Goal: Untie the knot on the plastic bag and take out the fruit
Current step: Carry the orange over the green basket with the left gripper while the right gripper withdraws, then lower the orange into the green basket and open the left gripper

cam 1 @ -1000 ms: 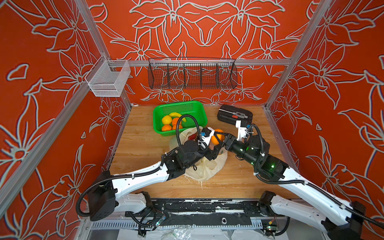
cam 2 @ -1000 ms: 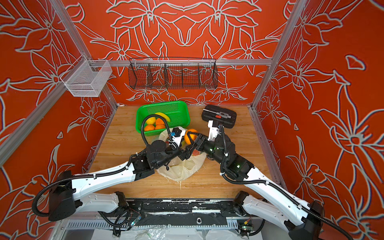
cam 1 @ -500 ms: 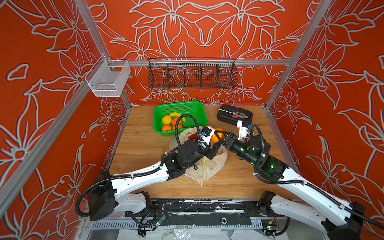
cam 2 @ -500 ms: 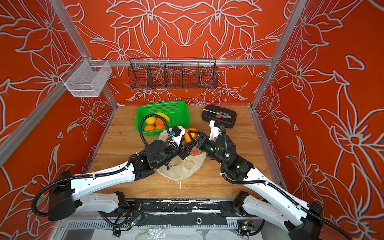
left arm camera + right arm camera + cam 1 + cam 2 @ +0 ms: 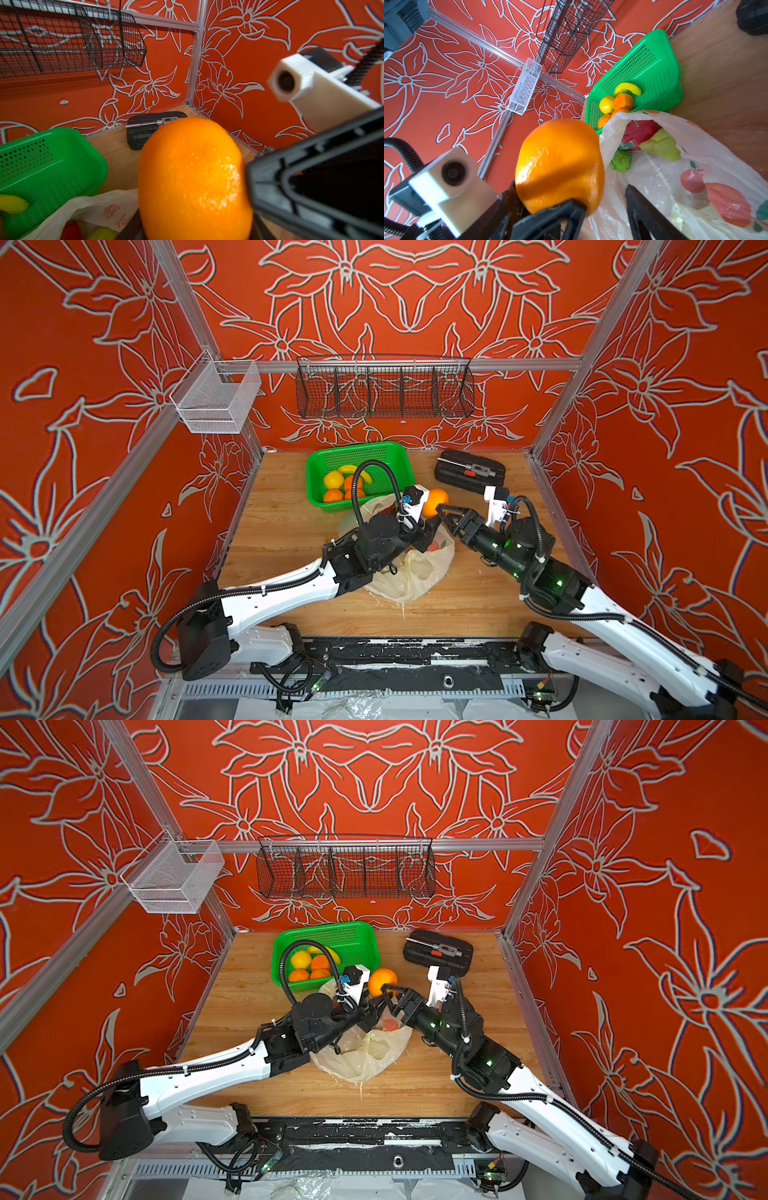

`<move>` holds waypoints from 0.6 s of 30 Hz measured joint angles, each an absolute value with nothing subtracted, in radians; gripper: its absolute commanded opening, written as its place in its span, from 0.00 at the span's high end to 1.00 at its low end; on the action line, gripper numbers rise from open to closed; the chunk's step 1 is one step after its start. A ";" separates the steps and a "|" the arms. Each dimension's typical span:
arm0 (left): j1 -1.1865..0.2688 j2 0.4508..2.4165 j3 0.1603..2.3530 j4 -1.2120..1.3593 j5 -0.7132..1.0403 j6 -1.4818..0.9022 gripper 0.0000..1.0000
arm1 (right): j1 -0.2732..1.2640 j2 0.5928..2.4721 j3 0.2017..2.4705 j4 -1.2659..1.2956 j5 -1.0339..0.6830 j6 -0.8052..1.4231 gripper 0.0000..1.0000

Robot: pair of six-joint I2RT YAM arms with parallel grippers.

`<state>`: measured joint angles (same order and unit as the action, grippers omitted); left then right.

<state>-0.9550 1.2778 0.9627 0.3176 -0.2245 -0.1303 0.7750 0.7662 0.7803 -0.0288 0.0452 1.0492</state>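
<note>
The plastic bag (image 5: pixel 419 572) lies open on the worktop (image 5: pixel 282 531), with a dragon fruit (image 5: pixel 639 131) and a bumpy green fruit (image 5: pixel 620 161) inside. Above its far edge the left pincer (image 5: pixel 428 517) is closed on an orange (image 5: pixel 435 501), while the right pincer (image 5: pixel 444 514) stands spread, one tip touching it. Behind, a green basket (image 5: pixel 374 450) holds more oranges (image 5: pixel 332 495) and a lemon (image 5: pixel 333 480).

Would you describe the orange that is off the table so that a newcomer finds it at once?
Find the green basket at the back of the wooden table. By its front right corner, above the plastic bag, is the orange. Unlike the oranges lying in the basket, it alone is held up in the air.
</note>
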 measured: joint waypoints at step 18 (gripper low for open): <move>-0.587 1.289 1.082 0.040 -0.004 -0.363 0.52 | 0.775 0.772 0.744 -0.123 0.177 0.893 0.13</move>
